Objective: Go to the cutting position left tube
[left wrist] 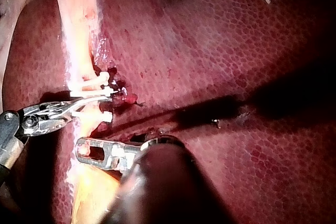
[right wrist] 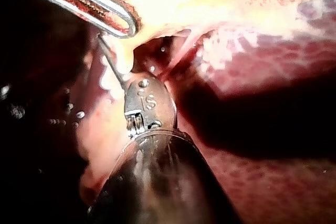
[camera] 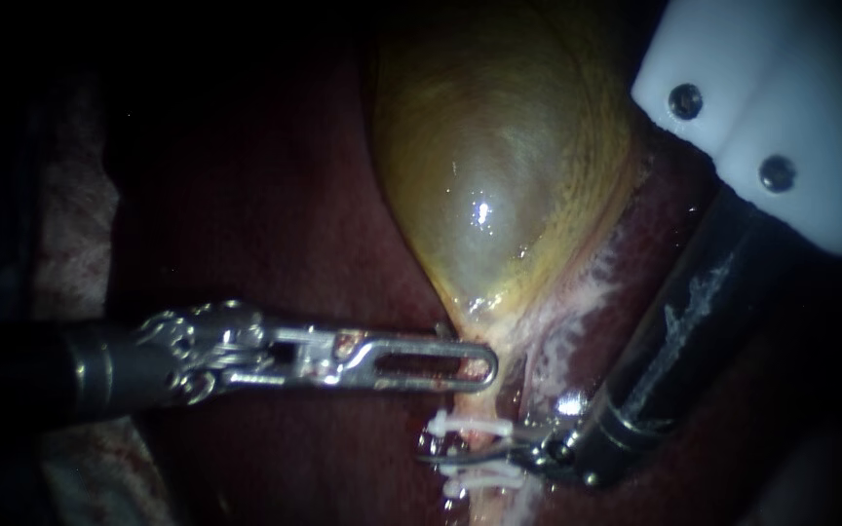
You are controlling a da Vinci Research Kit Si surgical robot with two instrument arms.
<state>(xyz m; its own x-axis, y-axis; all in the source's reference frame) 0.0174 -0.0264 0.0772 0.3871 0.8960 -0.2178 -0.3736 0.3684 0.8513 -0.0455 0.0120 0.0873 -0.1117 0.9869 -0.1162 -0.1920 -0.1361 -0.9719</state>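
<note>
Pale tube [camera: 484, 407] within right instrument's hand [camera: 443, 454]

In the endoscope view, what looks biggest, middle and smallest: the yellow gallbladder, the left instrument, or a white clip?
1. The gallbladder, the largest by far.
2. The left instrument, long but thin.
3. The white clip, the smallest.

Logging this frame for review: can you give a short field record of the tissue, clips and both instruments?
gallbladder: yellow-green, glistening, against the liver
tube: pale, below the gallbladder's neck
clips: white, across the tube
left instrument: lies across the gallbladder's neck
right instrument: tip at the tube, between the clips
</note>
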